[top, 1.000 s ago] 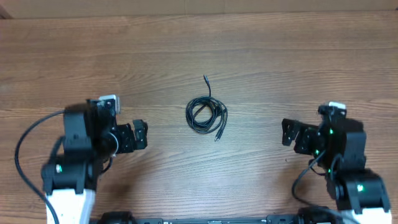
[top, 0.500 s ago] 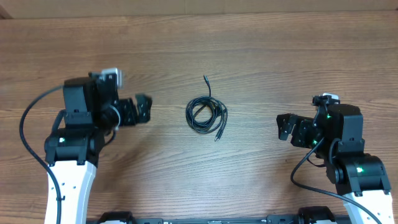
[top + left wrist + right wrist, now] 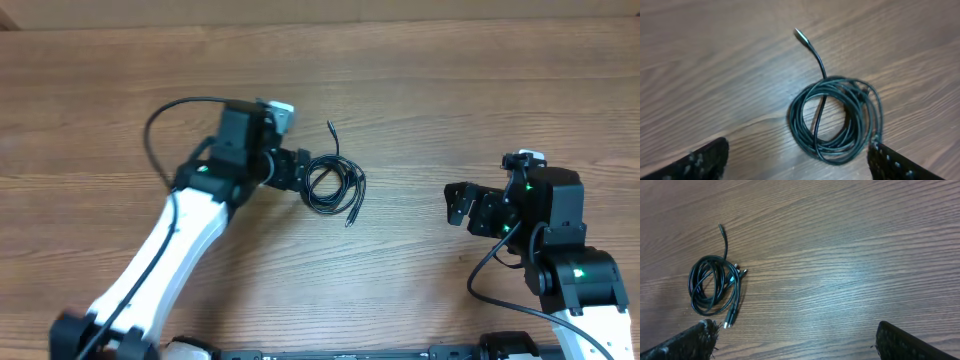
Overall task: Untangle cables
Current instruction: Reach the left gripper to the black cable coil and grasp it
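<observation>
The cables (image 3: 333, 186) are thin black wires wound in a small coil on the wooden table, with one plug tip (image 3: 330, 125) pointing to the far side and other tips at the coil's front right. The coil fills the left wrist view (image 3: 837, 120) and lies at the left in the right wrist view (image 3: 712, 284). My left gripper (image 3: 298, 170) is open, right at the coil's left edge, its fingers wide apart and still above the table. My right gripper (image 3: 460, 208) is open and empty, well to the right of the coil.
The wooden table (image 3: 420, 90) stretches around the coil. A thick black cord (image 3: 165, 115) loops from the left arm. The table's far edge runs along the top of the overhead view.
My left arm has swung right and forward across the table, bringing its open gripper up to the coil. The right arm shifted slightly a second ago, then held still. The coil has not moved.
</observation>
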Robot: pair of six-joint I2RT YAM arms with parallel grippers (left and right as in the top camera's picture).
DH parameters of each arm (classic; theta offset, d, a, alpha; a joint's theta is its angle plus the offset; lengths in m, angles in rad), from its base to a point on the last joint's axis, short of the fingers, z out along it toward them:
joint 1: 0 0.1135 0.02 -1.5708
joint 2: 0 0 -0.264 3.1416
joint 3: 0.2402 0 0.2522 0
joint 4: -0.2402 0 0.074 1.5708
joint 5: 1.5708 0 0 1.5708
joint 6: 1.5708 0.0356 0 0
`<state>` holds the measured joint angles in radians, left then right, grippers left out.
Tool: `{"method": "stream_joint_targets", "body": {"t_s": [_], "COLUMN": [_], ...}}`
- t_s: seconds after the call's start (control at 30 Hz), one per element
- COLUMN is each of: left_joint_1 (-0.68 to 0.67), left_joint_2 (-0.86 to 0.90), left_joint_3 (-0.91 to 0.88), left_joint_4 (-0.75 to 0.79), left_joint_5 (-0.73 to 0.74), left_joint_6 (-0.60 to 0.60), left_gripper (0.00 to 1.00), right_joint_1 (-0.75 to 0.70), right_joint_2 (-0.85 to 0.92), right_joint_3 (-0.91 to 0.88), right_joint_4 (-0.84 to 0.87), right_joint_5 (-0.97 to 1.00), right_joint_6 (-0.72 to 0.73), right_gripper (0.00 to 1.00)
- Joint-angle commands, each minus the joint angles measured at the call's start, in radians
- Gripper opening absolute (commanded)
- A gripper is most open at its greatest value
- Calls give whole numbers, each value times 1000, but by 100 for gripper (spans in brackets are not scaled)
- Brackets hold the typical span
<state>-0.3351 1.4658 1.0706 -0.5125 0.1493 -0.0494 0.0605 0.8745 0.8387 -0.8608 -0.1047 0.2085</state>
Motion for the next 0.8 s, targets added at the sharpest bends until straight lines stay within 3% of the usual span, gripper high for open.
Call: {"method": "stream_joint_targets", "body": {"t_s": [0.0,0.27,0.57,0.67,0.77], "left_joint_1": [-31,-58,-58,-58,-58], "left_joint_2": [105,288,401,424,424], "left_joint_3": [18,18,18,18,19], "left_joint_4": [47,178,203,205,208], "left_joint_5": [-25,-22,-21,-19,-18], "left_joint_6": [26,8,-7,-7,-7], "left_gripper": [87,86,80,66,37], "right_joint_1": [4,4,4,4,4], "right_joint_2": [-3,-3,-3,-3,-3], "right_joint_3": [32,32,32,32,32], "right_joint_4": [0,-2,-1,-1,0], "right_joint_5": [-6,-6,-7,-7,-10], "right_joint_6": [2,2,2,2,2], "right_gripper": [100,100,100,100,100]}}
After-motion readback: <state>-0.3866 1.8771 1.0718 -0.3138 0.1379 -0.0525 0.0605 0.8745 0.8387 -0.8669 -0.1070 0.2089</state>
